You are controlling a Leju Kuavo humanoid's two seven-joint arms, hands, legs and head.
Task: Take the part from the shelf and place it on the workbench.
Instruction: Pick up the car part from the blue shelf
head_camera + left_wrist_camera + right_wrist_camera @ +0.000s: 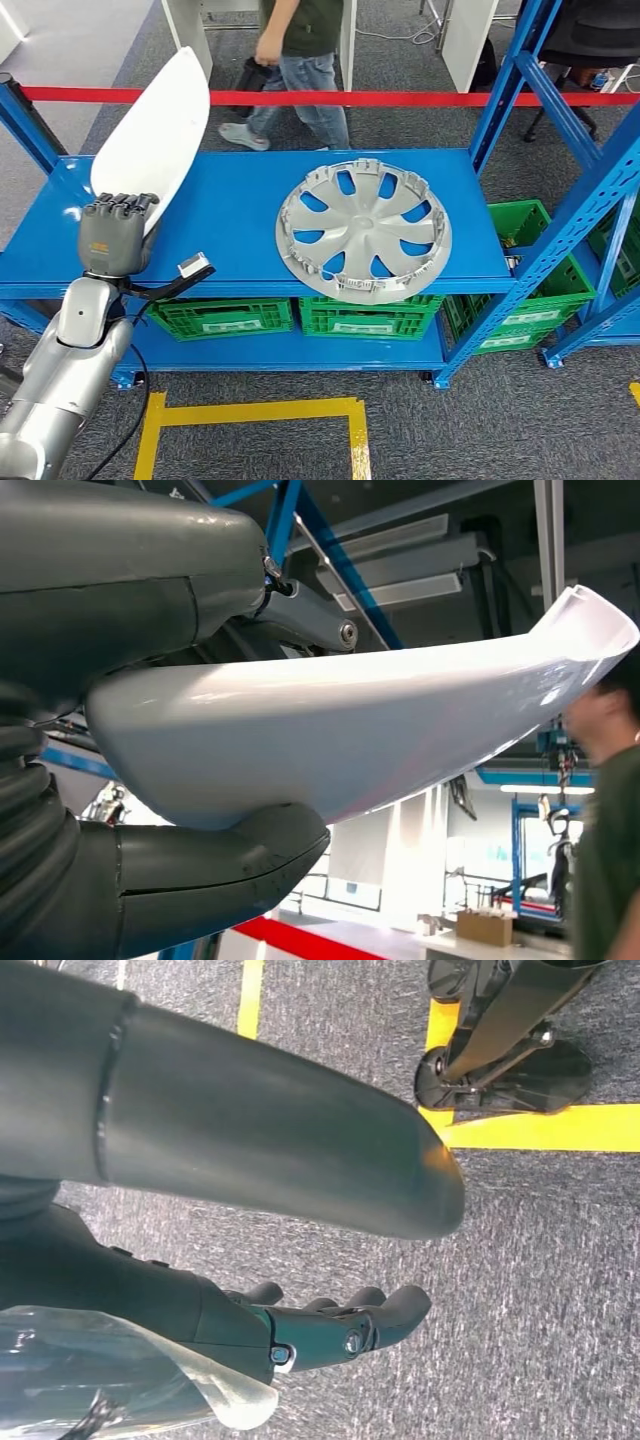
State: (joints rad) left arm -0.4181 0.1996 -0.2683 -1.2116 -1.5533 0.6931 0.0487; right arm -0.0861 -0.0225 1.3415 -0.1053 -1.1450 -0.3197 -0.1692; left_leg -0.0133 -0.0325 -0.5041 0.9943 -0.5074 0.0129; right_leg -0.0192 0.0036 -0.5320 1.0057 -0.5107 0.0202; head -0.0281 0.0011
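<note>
Your left hand point(113, 235) grips the white part point(155, 125) at its lower end, above the left end of the blue shelf point(226, 215). In the head view the dark fingers point(124, 203) curl over the part's lower edge, and the part rises from them, tilted up and away, its upper tip near the red barrier tape point(377, 98) behind the shelf. In the left wrist view you can see the part point(362, 730) clamped between the fingers point(151, 560) on one face and the thick thumb point(219, 865) on the other, both pressed against its glossy surface, with the long end reaching well beyond them.

The silver wheel cover point(364, 230) lies flat on the same shelf, well apart from the held part, toward the shelf's other end. Green crates point(362, 318) sit under the shelf. A person point(302, 60) stands behind the shelf, beyond the tape.

Your right hand point(317, 1325) hangs over the grey carpet point(528, 1290) near yellow floor tape point(543, 1125); its fingers point(392, 1310) are loosely extended, slightly apart, holding nothing.
</note>
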